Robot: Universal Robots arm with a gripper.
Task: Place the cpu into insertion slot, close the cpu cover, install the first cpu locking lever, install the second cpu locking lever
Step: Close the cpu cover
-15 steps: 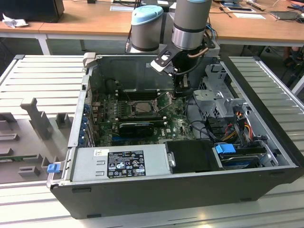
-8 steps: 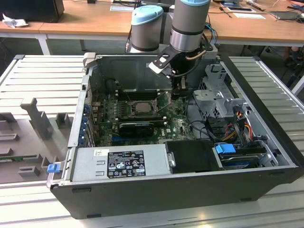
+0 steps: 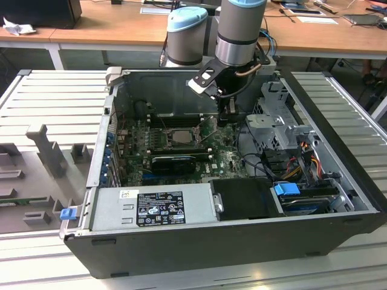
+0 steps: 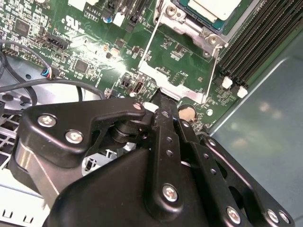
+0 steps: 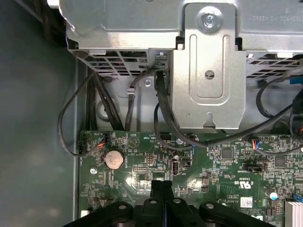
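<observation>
The arm (image 3: pixel 239 30) reaches down into an open desktop computer case (image 3: pixel 242 241) that lies on a slatted metal surface (image 3: pixel 48 96). In the exterior view the gripper (image 3: pixel 230 118) hangs just above the motherboard, at about 2 o'clock from the insertion slot (image 3: pixel 158 138) and close beside it.

The cpu (image 3: pixel 177 136) already sits in that slot, pale metal face up. In the second wrist view the cpu (image 4: pixel 213 8) lies flat in the socket beside the long black memory slots (image 4: pixel 255 42).

The cpu cover (image 4: pixel 156 75) is not closed. It is swung away from the socket towards the gripper, with green board showing through its square window and thin wire levers along its sides.

The fingers (image 5: pixel 155 189) are drawn together, with only a thin seam between them. In the second wrist view the gripper (image 4: pixel 161 97) has its tips right at the cover's outer edge. I cannot tell whether any metal is pinched there.

A coin cell battery (image 5: pixel 114 159) sits on the board near the fingertips. Black cables (image 5: pixel 161 109) run from the board up to the silvery drive cage (image 5: pixel 208 66). In the exterior view the power supply (image 3: pixel 157 208) lies at 6 o'clock from the socket, along the case's near wall.
</observation>
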